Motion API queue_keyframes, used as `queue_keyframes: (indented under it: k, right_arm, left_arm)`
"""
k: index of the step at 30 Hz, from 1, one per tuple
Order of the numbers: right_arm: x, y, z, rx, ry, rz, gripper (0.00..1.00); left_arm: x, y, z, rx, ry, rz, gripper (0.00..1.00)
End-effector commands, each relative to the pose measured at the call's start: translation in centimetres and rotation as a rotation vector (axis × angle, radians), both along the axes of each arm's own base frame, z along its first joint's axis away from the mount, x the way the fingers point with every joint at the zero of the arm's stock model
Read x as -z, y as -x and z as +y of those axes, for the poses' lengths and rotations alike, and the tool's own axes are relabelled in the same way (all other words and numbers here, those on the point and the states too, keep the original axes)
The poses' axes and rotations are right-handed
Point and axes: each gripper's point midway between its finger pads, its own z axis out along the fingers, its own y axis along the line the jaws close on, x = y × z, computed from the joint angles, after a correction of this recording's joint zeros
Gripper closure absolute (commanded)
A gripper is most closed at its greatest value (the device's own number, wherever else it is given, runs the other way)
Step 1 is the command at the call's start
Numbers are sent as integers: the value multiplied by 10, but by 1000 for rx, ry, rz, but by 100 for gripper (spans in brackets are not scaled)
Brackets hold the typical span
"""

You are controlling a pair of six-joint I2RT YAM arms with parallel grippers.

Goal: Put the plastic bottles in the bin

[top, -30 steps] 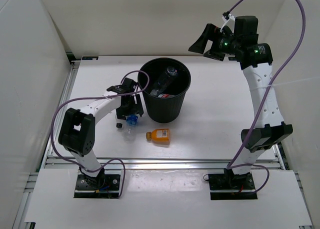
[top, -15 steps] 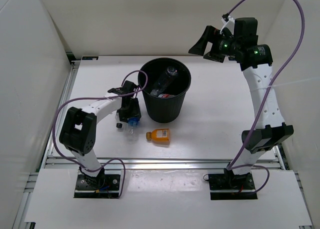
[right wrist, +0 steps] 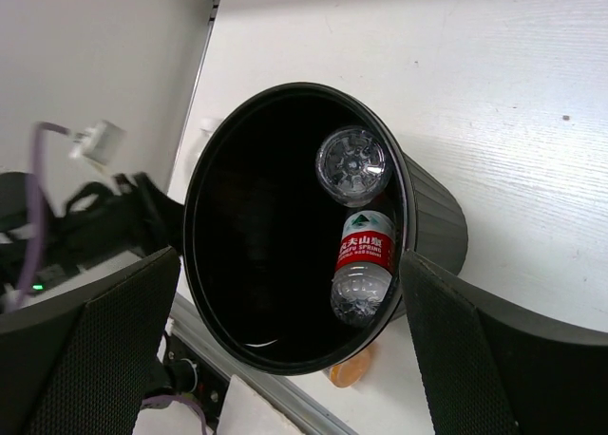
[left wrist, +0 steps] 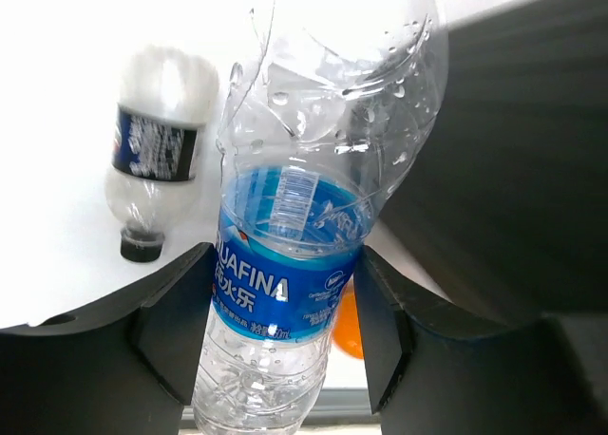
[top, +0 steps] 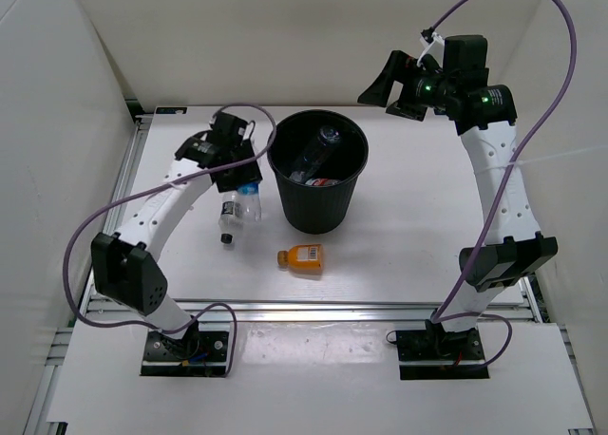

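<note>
**Top view:** A black bin [top: 318,207] stands mid-surface [top: 418,226]. At its 9 o'clock, the L jaws are clamped on a blue-label bottle [top: 250,199], which appears to be held off the surface just beside the bin wall. A black-label bottle [top: 228,215] lies at approx. 8 o'clock and a squat orange bottle [top: 302,258] at 6 o'clock. The R jaws are spread wide and empty, raised high at 1 o'clock.

**L wrist view:** The blue-label bottle [left wrist: 285,283] is gripped around its label. The bin wall is seen at 3 o'clock and the black-label bottle at 10 o'clock, lying down.

**R wrist view:** The bin is viewed from above. Inside are a red-label bottle [right wrist: 364,255] and a larger clear one [right wrist: 353,164].

**Step judged:** The blue-label bottle is being carried to the bin.

**Next:** It must be raised above the rim and shifted toward 3 o'clock over the opening. Then the jaws are parted.
</note>
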Motion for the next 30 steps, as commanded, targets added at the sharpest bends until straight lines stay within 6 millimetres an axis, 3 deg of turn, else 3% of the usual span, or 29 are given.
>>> queue_keyframes:
  k: [1, 2, 4, 5, 7, 8, 9, 11, 12, 13, 15, 19, 20, 26, 27, 28, 30]
  right_arm:
    - [-18, 10, 1, -22, -18, -55, 0]
    - [-18, 10, 1, -22, -18, -55, 0]
    - [-15, 9, 1, -22, -16, -46, 0]
    - [-15, 10, 2, -30, -20, -45, 0]
    - [-15, 11, 3, -26, -26, -39, 0]
    - [-15, 11, 3, -26, -26, -39, 0]
    - [-15, 11, 3, -26, -26, -39, 0]
    - [-15, 11, 3, -26, -26, -39, 0]
    - [-12, 8, 3, -26, -24, -30, 0]
    - [-12, 8, 3, -26, -24, -30, 0]
    - [-12, 8, 3, -26, -24, -30, 0]
    - [-12, 8, 3, -26, -24, -30, 0]
    - [-8, 8, 3, -26, -22, -21, 0]
    - [-6, 6, -7, -1, -7, -18, 0]
    - [-5, 8, -7, -1, -7, -15, 0]
    - [-5, 6, -11, 10, -7, -15, 0]
    - [-5, 6, -11, 10, -7, -15, 0]
  left_arm:
    - [-51, -6, 20, -77, -14, -107, 62]
    - [-76, -14, 26, -102, -10, -166, 62]
    - [-96, -14, 36, -137, -40, -204, 64]
    - [-120, -20, 45, -178, -61, -270, 64]
    - [-141, -26, 52, -196, -86, -329, 62]
    - [-161, -31, 53, -213, -75, -380, 62]
    - [-175, -35, 52, -211, -61, -422, 62]
    - [-185, -51, 39, -180, -51, -454, 62]
    - [-209, -57, 33, -168, -28, -517, 62]
    - [-203, -67, 22, -127, -46, -505, 62]
    - [-227, -76, -6, -56, -7, -580, 62]
    - [-239, -89, -65, 104, 49, -664, 60]
    - [-237, -90, -83, 139, 69, -668, 58]
    - [-235, -72, -142, 293, 106, -687, 49]
    - [-230, -65, -154, 321, 111, -677, 44]
    - [-230, -63, -156, 330, 95, -682, 25]
    - [-241, -54, -149, 325, 58, -714, 0]
